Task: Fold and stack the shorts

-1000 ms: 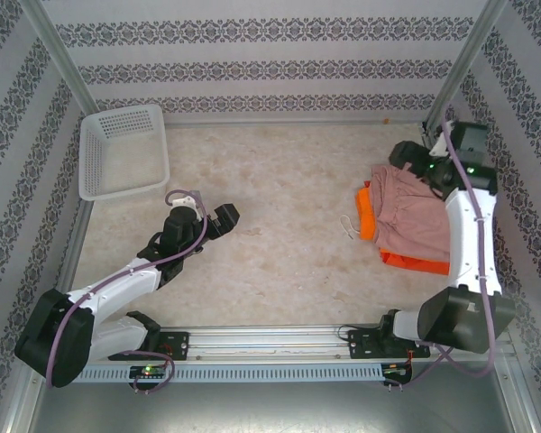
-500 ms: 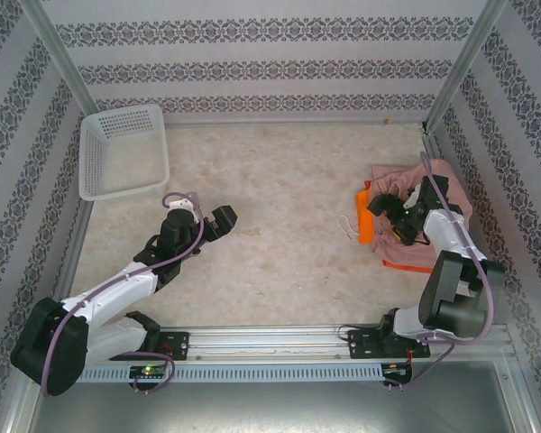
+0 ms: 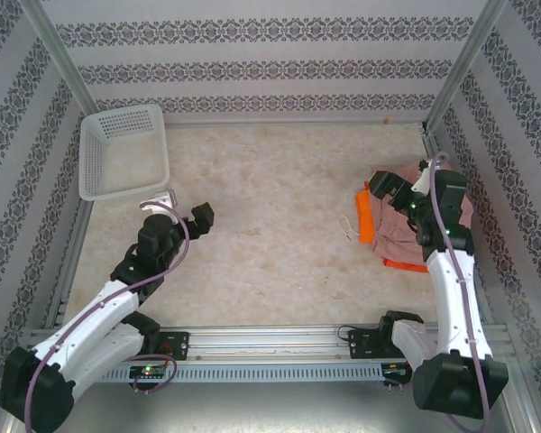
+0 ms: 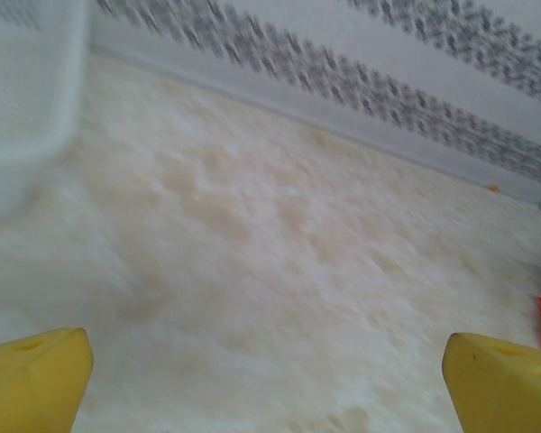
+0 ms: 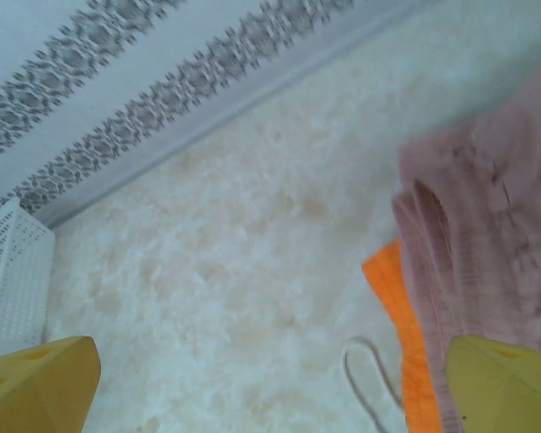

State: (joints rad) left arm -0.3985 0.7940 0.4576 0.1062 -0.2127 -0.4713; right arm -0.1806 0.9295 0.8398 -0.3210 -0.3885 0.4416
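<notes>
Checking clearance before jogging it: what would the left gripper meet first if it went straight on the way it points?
Likely bare table, since the open left gripper seems angled down at it; the basket sits off to its left. Depth is unclear.

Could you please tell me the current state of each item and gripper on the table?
Pink shorts: lying on the orange shorts, not held.
Orange shorts: beneath the pink pair, edges showing.
White basket: upright, empty.
Left gripper: open, empty.
Right gripper: open, empty.
</notes>
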